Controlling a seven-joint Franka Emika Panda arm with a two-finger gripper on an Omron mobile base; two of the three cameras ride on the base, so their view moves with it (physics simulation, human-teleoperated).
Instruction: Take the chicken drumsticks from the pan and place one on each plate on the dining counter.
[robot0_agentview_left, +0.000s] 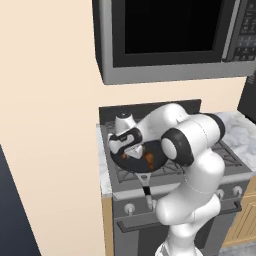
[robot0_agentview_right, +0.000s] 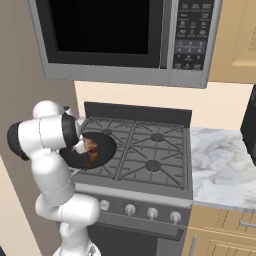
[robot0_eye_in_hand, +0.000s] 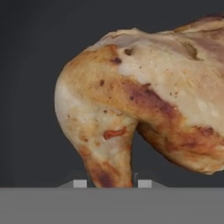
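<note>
1. The claw (robot0_agentview_left: 131, 151) is down inside the pan (robot0_agentview_left: 157, 159) on the stove (robot0_agentview_right: 150, 150); in the hand view its tips sit on either side of the narrow end of a chicken drumstick (robot0_eye_in_hand: 131, 109), not yet closed on it.
2. Orange-brown meat (robot0_agentview_right: 91, 152) shows in the pan just beside and beneath the claw.
3. Judged progress: the first pick is only beginning; lifting out, carrying to the plates and both placements remain.
</note>
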